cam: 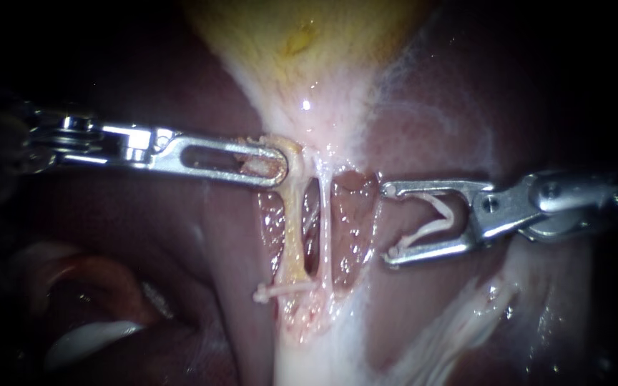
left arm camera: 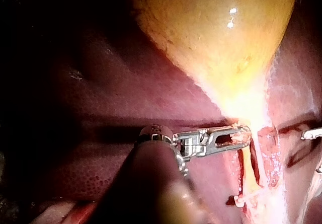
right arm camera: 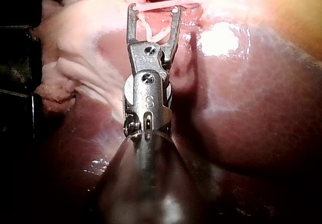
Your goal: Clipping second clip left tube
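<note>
L instrument (cam: pixel 277 163) comes in from left, slotted jaws clamped flat on far end of left tube (cam: pixel 293 229), right where it meets the gallbladder (cam: pixel 302 43) neck. Pale tissue shows thru the jaw slot. Left tube = yellowish strand running far-to-near across an opened window in the liver (cam: pixel 438 121). Thinner white right tube (cam: pixel 325 221) lies just beside it on the right, w/ a dark gap between them. A white set clip (cam: pixel 284 290) sits across left tube's near end, its tail sticking out left. R instrument (cam: pixel 391 221) enters from right, jaws spread in a wide V, w/ an open white loaded clip (cam: pixel 434 218) seated against both jaws. Its tips sit just right of the window, apart from both tubes, around neither.
</note>
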Tool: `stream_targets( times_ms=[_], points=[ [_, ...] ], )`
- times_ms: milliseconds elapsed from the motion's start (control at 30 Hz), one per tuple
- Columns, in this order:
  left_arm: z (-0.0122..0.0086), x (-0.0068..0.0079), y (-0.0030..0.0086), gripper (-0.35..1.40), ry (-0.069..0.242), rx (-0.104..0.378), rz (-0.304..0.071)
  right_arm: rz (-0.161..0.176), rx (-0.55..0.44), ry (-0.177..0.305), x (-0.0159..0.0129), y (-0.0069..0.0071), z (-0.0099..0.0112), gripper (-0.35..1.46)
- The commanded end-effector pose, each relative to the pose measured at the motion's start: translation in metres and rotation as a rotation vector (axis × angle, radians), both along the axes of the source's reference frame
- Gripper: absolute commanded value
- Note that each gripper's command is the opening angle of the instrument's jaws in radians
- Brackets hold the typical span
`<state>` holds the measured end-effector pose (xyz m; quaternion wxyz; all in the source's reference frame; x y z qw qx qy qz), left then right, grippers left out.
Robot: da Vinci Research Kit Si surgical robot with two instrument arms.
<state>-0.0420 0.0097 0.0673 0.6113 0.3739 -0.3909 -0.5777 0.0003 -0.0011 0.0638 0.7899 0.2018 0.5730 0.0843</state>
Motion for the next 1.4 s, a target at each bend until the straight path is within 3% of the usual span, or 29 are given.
stream_targets(
  times_ms=[33, 200, 500, 900, 1133, 1400],
  points=[
    [-0.0001, 0.0000, 0.0000, -0.35, 0.000, 0.000, 0.000, 0.000, 0.000, 0.001, 0.0000, 0.0000, 0.0000, 0.49],
    [-0.0007, 0.0006, -0.0002, -0.35, -0.002, 0.002, 0.002, -0.002, 0.001, 0.002, 0.0001, 0.0000, 0.0000, 0.49],
    [-0.0040, 0.0031, 0.0005, -0.35, -0.007, 0.015, 0.003, -0.004, 0.002, 0.004, 0.0003, 0.0000, 0.0000, 0.49],
    [-0.0051, 0.0038, 0.0006, -0.35, -0.009, 0.016, -0.005, -0.016, 0.002, 0.012, 0.0021, -0.0008, 0.0006, 0.48],
    [-0.0051, 0.0039, 0.0006, -0.35, -0.009, 0.016, -0.005, -0.023, 0.053, 0.015, 0.0052, -0.0025, 0.0024, 0.45],
    [-0.0052, 0.0039, 0.0004, -0.35, -0.008, 0.016, -0.005, -0.026, 0.079, -0.018, 0.0088, -0.0036, 0.0061, 0.45]
  ],
)
